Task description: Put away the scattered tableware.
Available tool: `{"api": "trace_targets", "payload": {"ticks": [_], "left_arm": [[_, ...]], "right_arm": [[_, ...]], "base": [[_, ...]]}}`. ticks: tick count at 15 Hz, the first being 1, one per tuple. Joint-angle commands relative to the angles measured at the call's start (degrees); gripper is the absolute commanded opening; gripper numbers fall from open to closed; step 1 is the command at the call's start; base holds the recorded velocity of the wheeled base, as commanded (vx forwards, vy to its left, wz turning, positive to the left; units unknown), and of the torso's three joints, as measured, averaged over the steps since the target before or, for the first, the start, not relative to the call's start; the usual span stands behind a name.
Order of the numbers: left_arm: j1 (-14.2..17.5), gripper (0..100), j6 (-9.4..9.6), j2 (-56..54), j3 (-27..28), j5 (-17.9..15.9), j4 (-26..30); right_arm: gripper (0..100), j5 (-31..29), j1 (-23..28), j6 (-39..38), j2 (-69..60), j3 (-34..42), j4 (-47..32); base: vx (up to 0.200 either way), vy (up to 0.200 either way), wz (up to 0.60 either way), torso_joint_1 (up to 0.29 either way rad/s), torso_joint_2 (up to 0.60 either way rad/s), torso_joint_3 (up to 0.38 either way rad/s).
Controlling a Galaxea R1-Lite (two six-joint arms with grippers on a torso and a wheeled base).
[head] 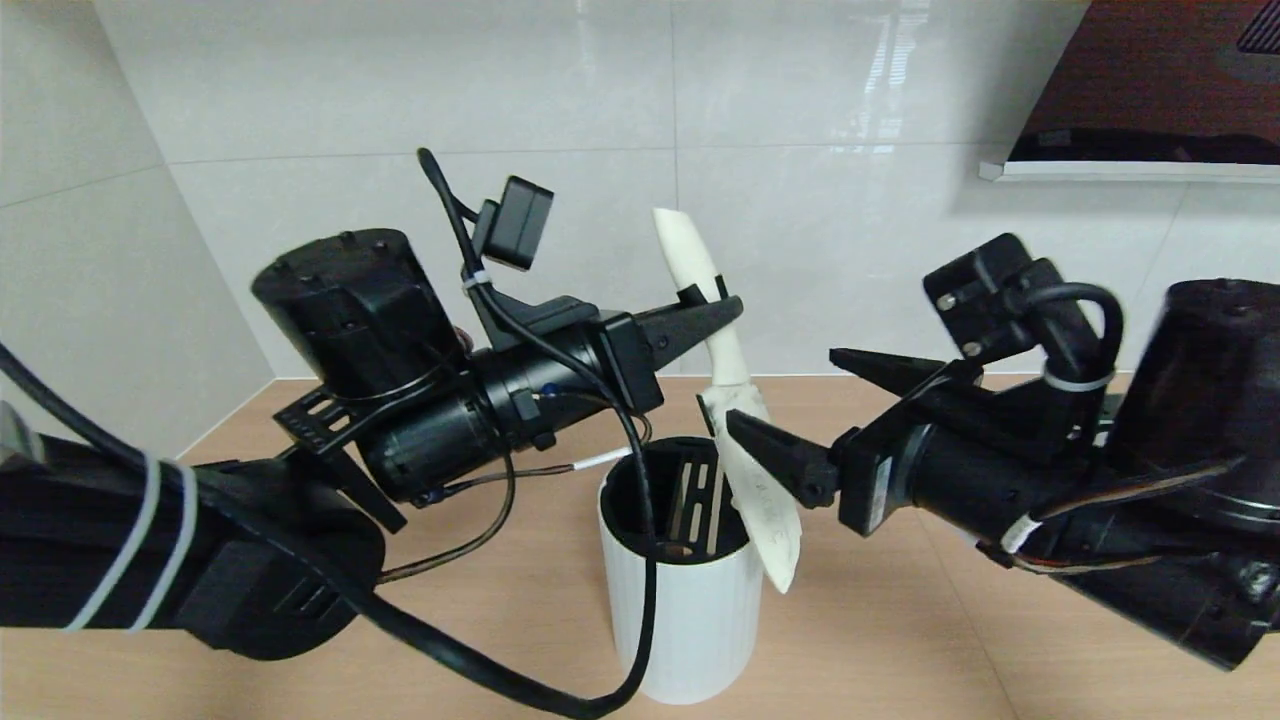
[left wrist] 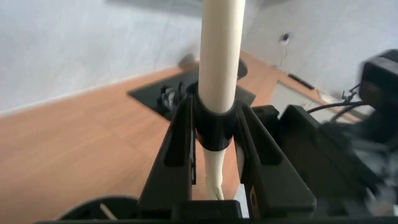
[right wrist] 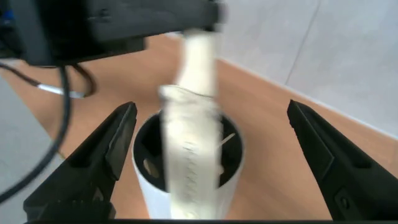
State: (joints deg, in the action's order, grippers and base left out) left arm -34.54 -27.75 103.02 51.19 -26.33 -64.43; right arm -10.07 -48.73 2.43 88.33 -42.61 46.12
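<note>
left gripper (head: 722,305) is clamped on the handle of a white utensil (head: 745,470), which it holds upright and slightly tilted, broad end down. that end hangs over the right rim of the white holder (head: 690,620); whether its tip is inside cannot be told. right gripper (head: 785,388) is spread wide, one finger on each side of the utensil's broad part, the lower one just beside it. holder stands on the worktop (head: 1000,620) with a black slotted insert inside.

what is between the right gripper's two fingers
In the right wrist view, the blade of the white knife, held by the left gripper over the utensil holder, hangs between the fingers of the right gripper, touching neither.
</note>
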Motion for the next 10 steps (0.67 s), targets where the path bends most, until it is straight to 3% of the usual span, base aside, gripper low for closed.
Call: {"api": "trace_targets", "payload": {"ticks": [1,3,4,7,8,10], "left_arm": [[0.7,0,0.06,-5.1,0.1,0.1,0.1],[3.3,0,0.24,-9.1,0.8,0.1,0.3],[5.0,0,2.78,-10.4,0.3,0.1,0.6],[5.8,0,13.86,-13.6,-3.8,0.1,2.0],[5.8,0,18.69,-15.2,-5.3,0.1,4.0],[5.8,0,25.02,-15.7,-6.5,1.4,7.5]], "right_arm": [[100,0.0,1.9,-0.1,-7.0,1.6,0.1],[100,0.9,8.8,-0.5,-11.7,3.1,-0.1],[100,1.7,11.6,-0.6,-12.0,4.1,-0.2],[100,3.1,14.0,-3.1,-9.3,7.2,-0.2],[100,3.0,14.2,-3.2,-8.7,7.3,-0.2],[100,3.0,14.6,-3.2,-8.5,7.5,-0.2]], "base": [[0.000,0.000,0.00,0.000,0.00,0.000],[0.000,0.000,0.00,0.000,0.00,0.000],[0.000,0.000,0.00,0.000,0.00,0.000],[0.000,0.000,0.00,0.000,0.00,0.000],[0.000,0.000,0.00,0.000,0.00,0.000],[0.000,0.000,0.00,0.000,0.00,0.000]]}}
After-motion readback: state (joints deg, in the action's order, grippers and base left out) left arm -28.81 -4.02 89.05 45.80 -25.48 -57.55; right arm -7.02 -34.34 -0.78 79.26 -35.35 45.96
